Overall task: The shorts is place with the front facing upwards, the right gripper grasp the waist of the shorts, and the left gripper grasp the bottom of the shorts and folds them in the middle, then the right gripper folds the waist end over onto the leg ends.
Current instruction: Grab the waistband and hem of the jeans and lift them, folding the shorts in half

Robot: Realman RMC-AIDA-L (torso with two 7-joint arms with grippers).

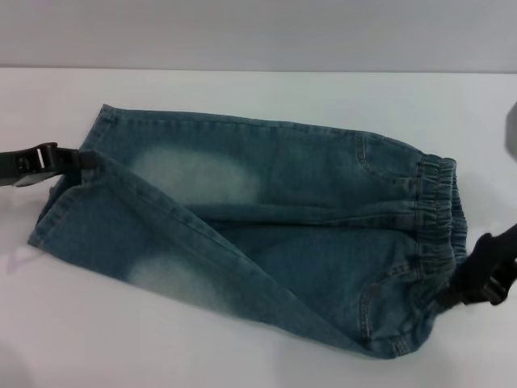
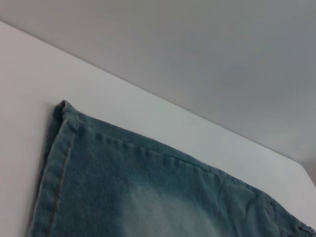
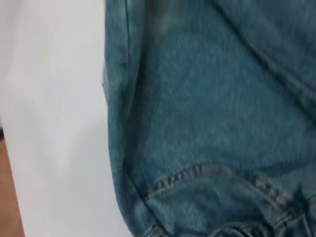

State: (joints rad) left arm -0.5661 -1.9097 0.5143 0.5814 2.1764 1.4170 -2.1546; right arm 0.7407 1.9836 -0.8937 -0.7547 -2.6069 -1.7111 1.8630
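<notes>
The shorts [image 1: 266, 242] are spread front up on the white table [image 1: 121, 347], bare tabletop seen along every edge. The waistband is pinched by the closed right gripper [image 1: 452, 295]; the hem is clamped by the closed left gripper [image 1: 85, 160].

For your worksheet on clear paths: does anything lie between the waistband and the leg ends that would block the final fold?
Nothing visible does. The shorts lie across the white table, waist by the right gripper, leg ends by the left gripper.

Faded matt denim shorts [image 1: 266, 234] with stitched seams, smooth matt white table [image 1: 242, 89]
</notes>
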